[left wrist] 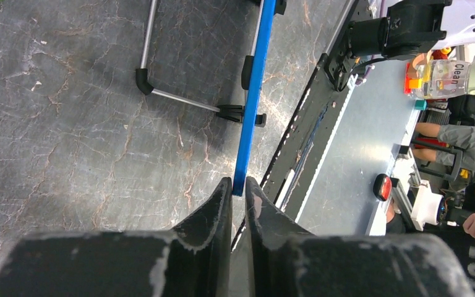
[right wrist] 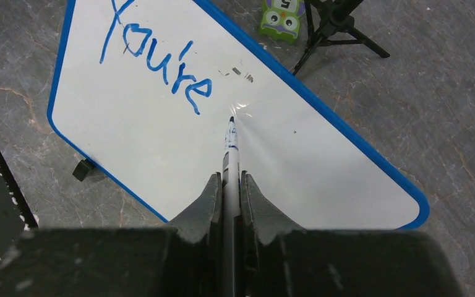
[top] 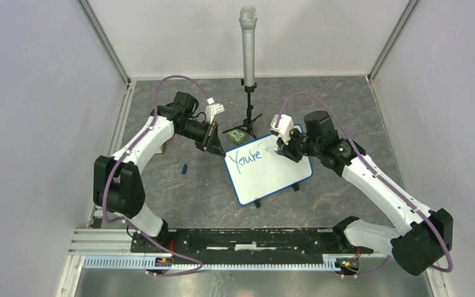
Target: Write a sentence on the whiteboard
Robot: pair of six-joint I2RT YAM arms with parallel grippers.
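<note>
Where the two arms are bolted at the near edge, the grey tabletop (top: 192, 198) begins, and a small blue cap (top: 184, 168) lies alone on it left of centre. Just beyond stands the whiteboard (top: 272, 179) on its black feet. Its long axis runs left to right and swings away from me toward the right.

The sentence (top: 247, 154) so far is one blue word, "You're". It follows the board's far long edge and reads left to right, upright from my side.

The left tool (top: 212, 139) reaches in from the left, its fingers (left wrist: 222, 204) drawn narrow on the blue rim at the board's far-left corner. From its own camera the board shows edge-on only, so the writing face is hidden.

The right tool (top: 287, 148) comes in from the right, pinched tight on a marker (right wrist: 231, 145). The marker points straight out along the fingers, its tip at the white surface just past the final "e". Glare sits there, so I cannot swear to contact. Its barrel is buried between the fingers. The top of the "Y" is cut off in that view, and some grey smudges beside the word are too faint to read.

Farther back lie a green card (top: 237, 134) and then a microphone (top: 248, 43) upright on a tripod.
</note>
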